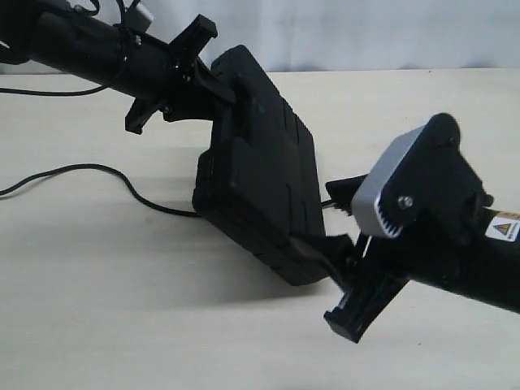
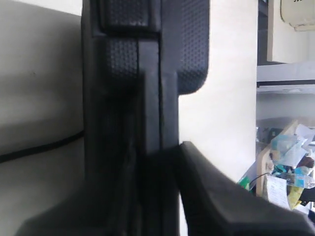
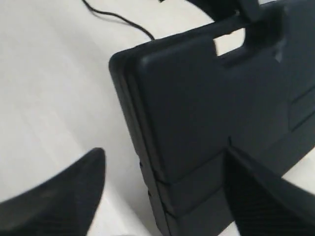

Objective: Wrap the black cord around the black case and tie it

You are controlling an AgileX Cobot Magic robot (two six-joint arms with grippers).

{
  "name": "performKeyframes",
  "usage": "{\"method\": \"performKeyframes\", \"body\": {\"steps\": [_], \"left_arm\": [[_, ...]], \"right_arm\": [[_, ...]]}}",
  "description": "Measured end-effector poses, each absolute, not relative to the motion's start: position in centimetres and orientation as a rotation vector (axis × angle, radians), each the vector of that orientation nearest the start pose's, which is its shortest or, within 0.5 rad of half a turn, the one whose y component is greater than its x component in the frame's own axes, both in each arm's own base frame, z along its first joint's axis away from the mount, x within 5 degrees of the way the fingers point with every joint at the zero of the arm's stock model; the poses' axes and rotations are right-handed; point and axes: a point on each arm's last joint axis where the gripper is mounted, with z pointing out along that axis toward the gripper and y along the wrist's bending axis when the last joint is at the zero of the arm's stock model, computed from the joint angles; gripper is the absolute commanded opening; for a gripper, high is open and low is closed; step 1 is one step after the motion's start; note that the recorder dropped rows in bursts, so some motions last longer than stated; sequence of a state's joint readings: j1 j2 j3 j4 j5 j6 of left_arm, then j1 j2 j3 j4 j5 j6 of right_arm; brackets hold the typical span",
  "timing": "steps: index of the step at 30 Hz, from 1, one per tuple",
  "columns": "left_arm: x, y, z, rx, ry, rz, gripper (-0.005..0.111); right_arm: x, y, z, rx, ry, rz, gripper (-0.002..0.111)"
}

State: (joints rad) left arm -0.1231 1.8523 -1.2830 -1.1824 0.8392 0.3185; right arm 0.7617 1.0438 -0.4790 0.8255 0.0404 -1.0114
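The black case [image 1: 260, 175] stands tilted on one long edge in the middle of the frame. Its top leans toward the upper left. I cannot tell whether its lower edge rests on the pale desk [image 1: 122, 325] or hangs just above it.

The left end effector [image 1: 218, 85] is clamped on the upper end of the case. Its wrist view shows the edge seam pinched between the fingers [image 2: 221, 196]. The right end effector [image 1: 340, 253] sits at the lower right corner with its fingers spread wide. One touches the case face and the other stands clear, so it grips nothing.

The black cord [image 1: 89, 168] lies slack on the desk at the left of the frame. It curves toward the case's lower left corner and vanishes behind it. No turn of it shows on the case.

I judge this to be the early step of propping the case so the cord can pass around it. The next move likely calls for the free end effector to close on the case's lower end while the other keeps the case steady.

The case is matte, pebble-textured plastic, rectangular, with rounded corners, stepped ribs and a cut-out handle slot [image 3: 230, 42]. The cord is thin and limp and would slip easily on that surface.
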Motion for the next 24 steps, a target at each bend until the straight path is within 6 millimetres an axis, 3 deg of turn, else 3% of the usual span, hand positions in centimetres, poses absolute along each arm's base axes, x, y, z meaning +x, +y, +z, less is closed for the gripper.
{"method": "performKeyframes", "body": {"steps": [2, 6, 11, 14, 19, 24], "left_arm": [[37.9, -11.2, 23.7, -0.384, 2.502, -1.302, 0.000], [37.9, -11.2, 23.7, -0.392, 2.498, -1.311, 0.000], [38.0, -11.3, 23.8, -0.400, 2.491, -1.320, 0.000], [38.0, -11.3, 23.8, -0.404, 2.489, -1.324, 0.000], [38.0, -11.3, 23.8, -0.404, 2.489, -1.324, 0.000], [37.9, -11.3, 23.8, -0.404, 2.489, -1.333, 0.000]], "right_arm": [[14.5, 14.8, 25.0, -1.021, 1.822, 0.375, 0.088], [14.4, 16.2, 27.2, -1.045, 1.732, 0.407, 0.088], [14.0, 18.1, 27.1, -1.113, 1.692, 0.422, 0.074], [14.1, 18.9, 27.3, -1.137, 1.653, 0.400, 0.075], [14.7, 19.5, 29.3, -1.084, 1.601, 0.404, 0.075], [16.2, 19.1, 28.6, -1.132, 1.604, 0.305, 0.075]]}}
